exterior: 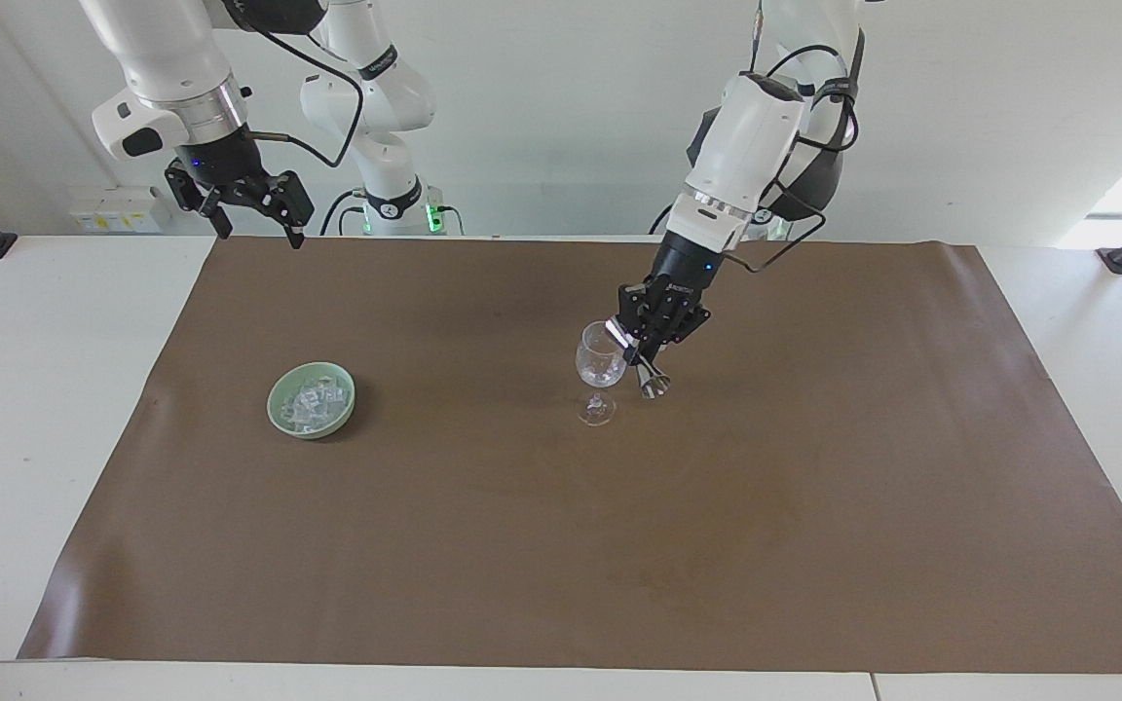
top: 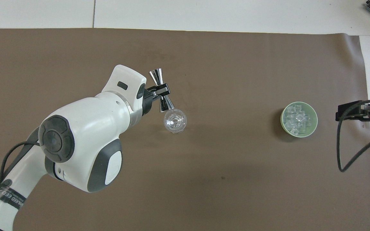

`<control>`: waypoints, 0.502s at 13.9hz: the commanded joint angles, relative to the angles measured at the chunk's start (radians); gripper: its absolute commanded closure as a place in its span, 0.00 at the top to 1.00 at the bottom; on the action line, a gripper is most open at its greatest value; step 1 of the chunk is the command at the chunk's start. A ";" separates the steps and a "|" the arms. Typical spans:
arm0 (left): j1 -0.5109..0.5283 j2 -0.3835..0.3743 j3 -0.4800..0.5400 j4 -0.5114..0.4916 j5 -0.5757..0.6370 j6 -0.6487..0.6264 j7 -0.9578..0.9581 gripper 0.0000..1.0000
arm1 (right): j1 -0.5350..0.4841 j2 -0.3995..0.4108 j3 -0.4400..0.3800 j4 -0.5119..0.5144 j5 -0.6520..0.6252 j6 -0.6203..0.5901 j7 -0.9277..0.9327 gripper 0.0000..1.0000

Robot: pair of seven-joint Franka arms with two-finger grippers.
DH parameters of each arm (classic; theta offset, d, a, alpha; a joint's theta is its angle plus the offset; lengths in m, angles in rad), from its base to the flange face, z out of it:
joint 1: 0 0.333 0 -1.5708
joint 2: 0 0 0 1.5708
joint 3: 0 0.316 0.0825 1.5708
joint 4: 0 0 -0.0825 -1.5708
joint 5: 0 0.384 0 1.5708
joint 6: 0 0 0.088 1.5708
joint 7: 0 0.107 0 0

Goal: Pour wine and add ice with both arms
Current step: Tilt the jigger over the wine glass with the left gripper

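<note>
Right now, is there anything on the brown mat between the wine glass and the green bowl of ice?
Nothing: in the overhead view the mat between the wine glass and the green bowl of ice is bare. The facing view agrees.
</note>
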 commanded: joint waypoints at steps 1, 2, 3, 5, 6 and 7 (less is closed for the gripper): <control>-0.018 -0.028 0.015 -0.036 0.023 0.031 -0.018 0.00 | -0.001 -0.023 -0.003 -0.024 0.017 -0.002 -0.031 1.00; -0.018 -0.028 0.015 -0.036 0.023 0.035 -0.031 0.00 | -0.001 -0.023 -0.003 -0.024 0.017 -0.002 -0.031 1.00; -0.018 -0.027 0.015 -0.036 0.023 0.048 -0.053 0.00 | -0.001 -0.023 -0.003 -0.024 0.017 -0.002 -0.031 1.00; -0.016 -0.025 0.013 -0.036 0.023 0.062 -0.097 0.00 | -0.001 -0.023 -0.003 -0.024 0.017 -0.003 -0.031 1.00; -0.016 -0.025 0.013 -0.036 0.024 0.062 -0.105 0.00 | -0.001 -0.023 -0.003 -0.024 0.017 -0.002 -0.031 1.00; -0.015 -0.025 0.013 -0.036 0.023 0.062 -0.122 0.00 | -0.001 -0.023 -0.003 -0.024 0.017 -0.002 -0.031 1.00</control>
